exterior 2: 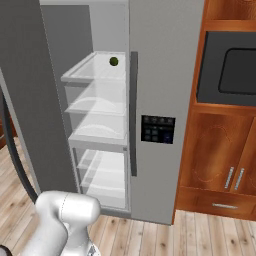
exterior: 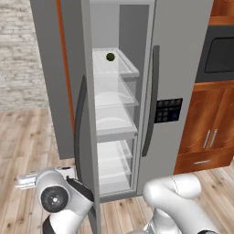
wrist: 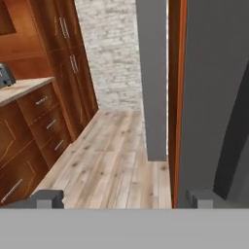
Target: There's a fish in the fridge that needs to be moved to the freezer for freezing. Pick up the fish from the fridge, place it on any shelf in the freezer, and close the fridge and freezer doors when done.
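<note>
The fridge stands with its door swung wide open toward the left, exposing clear glass shelves stacked above translucent drawers. The fish cannot be made out on any shelf from the base views. A dark green ball rests near the back edge of the top glass shelf, about midway across it. Just right of the open compartment, the freezer door is shut; it carries a black dispenser panel beside a long, dark, curved vertical handle. Right of the freezer, wooden cabinets sit below a dark microwave. The arm is folded low in front of the fridge, at the foot of the open door. In the hand view, the gripper has its two finger tips spread wide apart with nothing between them; it looks along the plank floor toward a pale brick wall, with wooden drawers at the left and the grey door edge at the right.
</note>
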Robot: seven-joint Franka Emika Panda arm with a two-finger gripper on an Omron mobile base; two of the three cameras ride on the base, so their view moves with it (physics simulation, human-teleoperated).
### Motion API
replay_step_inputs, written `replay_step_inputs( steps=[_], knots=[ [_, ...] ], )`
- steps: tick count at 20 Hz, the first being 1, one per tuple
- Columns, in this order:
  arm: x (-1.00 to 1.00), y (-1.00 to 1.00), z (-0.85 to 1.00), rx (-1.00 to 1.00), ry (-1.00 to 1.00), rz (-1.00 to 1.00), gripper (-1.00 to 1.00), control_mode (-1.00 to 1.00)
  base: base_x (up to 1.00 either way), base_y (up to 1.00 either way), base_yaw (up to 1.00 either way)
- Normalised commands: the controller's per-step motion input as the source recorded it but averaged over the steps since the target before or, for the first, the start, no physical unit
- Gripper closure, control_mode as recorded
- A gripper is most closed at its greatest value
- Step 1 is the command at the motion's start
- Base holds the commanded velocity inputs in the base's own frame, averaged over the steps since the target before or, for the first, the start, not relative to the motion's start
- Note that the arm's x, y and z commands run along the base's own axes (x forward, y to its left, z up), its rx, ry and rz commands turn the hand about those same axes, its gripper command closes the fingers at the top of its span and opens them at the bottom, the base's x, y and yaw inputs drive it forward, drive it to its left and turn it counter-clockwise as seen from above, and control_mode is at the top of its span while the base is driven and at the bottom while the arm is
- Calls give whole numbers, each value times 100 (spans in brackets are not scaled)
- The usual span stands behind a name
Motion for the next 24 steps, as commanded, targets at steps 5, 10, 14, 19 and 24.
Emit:
replay_step_inputs(
  steps=[5,10,14,19,24],
  knots=[
    [28,0,-27,0,-8,-2,-100,-100,0,0,0],
    [30,3,-14,0,-21,-7,-100,-100,0,0,0],
    [33,9,-14,0,-19,-13,-100,-100,0,0,0],
    [27,19,-3,0,-12,-24,-100,-100,0,0,0],
    [29,23,0,0,0,-21,-100,-100,0,0,0]
  ],
)
